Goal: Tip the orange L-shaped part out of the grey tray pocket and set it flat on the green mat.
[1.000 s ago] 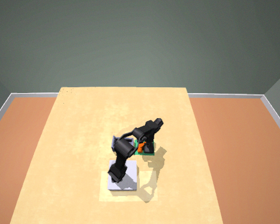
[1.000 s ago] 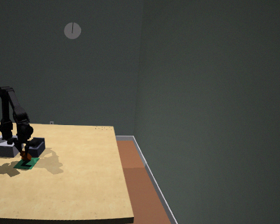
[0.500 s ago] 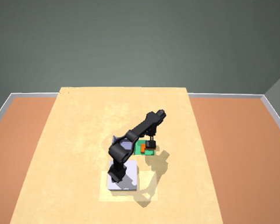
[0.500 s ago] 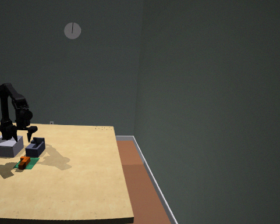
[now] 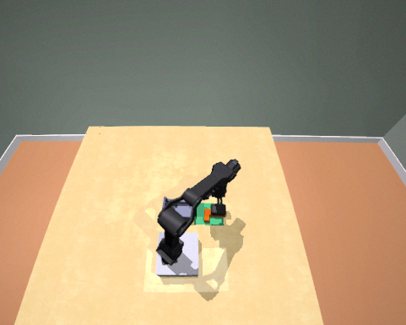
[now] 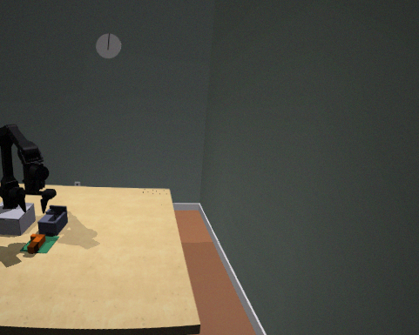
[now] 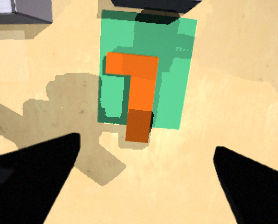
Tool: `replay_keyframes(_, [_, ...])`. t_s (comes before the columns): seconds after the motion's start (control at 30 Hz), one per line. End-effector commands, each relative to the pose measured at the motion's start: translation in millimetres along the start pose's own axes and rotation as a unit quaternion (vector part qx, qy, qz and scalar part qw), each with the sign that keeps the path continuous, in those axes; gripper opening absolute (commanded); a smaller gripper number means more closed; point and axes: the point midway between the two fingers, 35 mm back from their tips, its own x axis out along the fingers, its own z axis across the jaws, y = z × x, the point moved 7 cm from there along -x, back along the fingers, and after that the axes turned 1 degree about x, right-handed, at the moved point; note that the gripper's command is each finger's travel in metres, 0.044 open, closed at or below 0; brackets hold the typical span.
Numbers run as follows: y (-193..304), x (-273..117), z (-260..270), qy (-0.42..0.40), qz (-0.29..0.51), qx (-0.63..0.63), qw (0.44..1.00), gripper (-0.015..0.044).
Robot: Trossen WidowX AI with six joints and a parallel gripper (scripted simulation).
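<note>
One orange part [image 5: 207, 216] lies on the green mat [image 5: 215, 220] in the top view, beside the grey tray [image 5: 176, 208]. From the exterior view, the gripper [image 6: 34, 201] hangs above the tray and mat, fingers spread, holding nothing. The wrist view shows the part flat, its long end overhanging the mat's edge.

Table [image 5: 112, 197]: mat [image 7: 175, 75], tray [image 6: 52, 225].

In the wrist view, the two black gripper fingers run off the bottom corners. The dark grey tray [image 7: 152, 6] is cropped by the top edge. In the top view, the arm hides most of that tray.
</note>
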Motion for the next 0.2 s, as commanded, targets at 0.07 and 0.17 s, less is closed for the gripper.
replay_keyframes(0.07, [0.3, -0.2, -0.3, 0.001, 0.001, 0.0, 1.0, 0.04])
replay_keyframes(0.17, [0.3, -0.2, -0.3, 0.001, 0.001, 0.0, 1.0, 0.04])
